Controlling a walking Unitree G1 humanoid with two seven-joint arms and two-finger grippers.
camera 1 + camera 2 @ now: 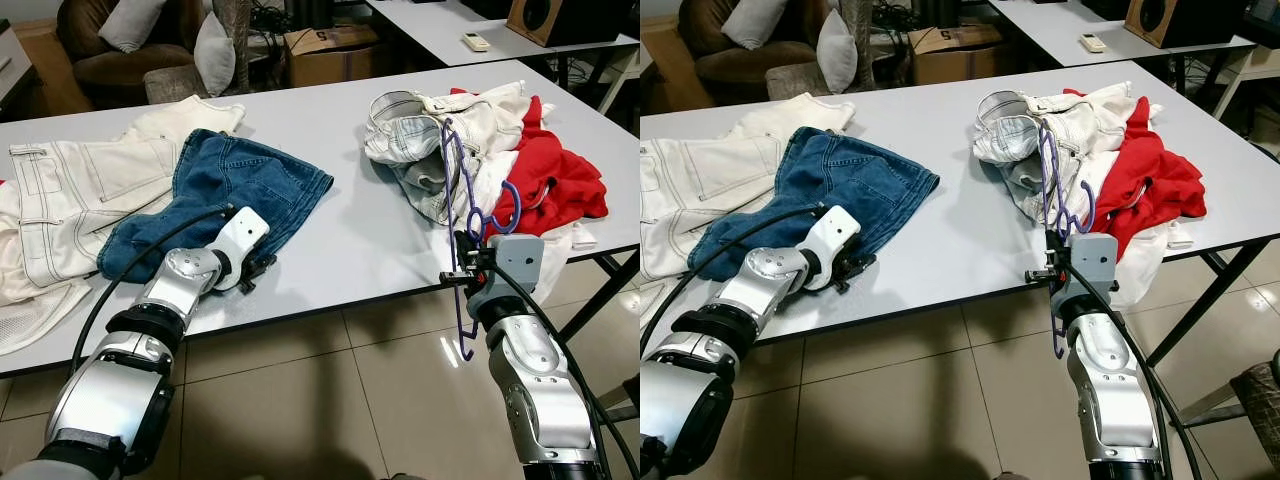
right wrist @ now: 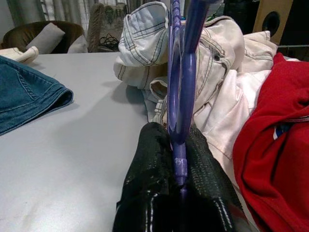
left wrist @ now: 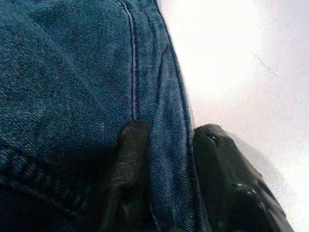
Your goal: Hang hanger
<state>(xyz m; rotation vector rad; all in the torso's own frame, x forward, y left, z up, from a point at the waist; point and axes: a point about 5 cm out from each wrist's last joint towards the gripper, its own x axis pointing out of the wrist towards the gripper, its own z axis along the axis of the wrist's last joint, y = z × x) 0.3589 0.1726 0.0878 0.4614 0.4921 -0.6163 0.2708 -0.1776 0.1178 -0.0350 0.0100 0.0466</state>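
On the grey table (image 1: pixel 340 240), front edge, right gripper (image 2: pixel 179 145) is clamped on the purple hanger (image 1: pixel 462 200): both black fingers (image 2: pixel 149 159) pressed tight on its thin frame, no gap showing in the wrist view. Hanger stands roughly upright, edge-on to the robot; upper part leans over the clothes pile, hook (image 1: pixel 505 205) curls beside the red garment (image 1: pixel 555 185), lower end hangs below the table edge in front of the right arm.

Pile at right: white/cream denim pieces (image 1: pixel 430 125) w/ dark stitching, some pale grey cloth under them, red garment on the far right side, spilling partly over the table edge.

Left gripper (image 3: pixel 166 159) is at the near hem of the blue jeans (image 1: pixel 240 185), fingers open astride the denim hem — one finger (image 3: pixel 128 159) on top of the cloth, the other on the table side. White jeans (image 1: pixel 80 190) lie just left of the blue ones, touching them.

Background: cardboard box (image 1: pixel 330 50) w/ a dark printed mark, too small to read; brown armchair w/ cushions; second table w/ a remote and a speaker. No legible writing or brand anywhere.
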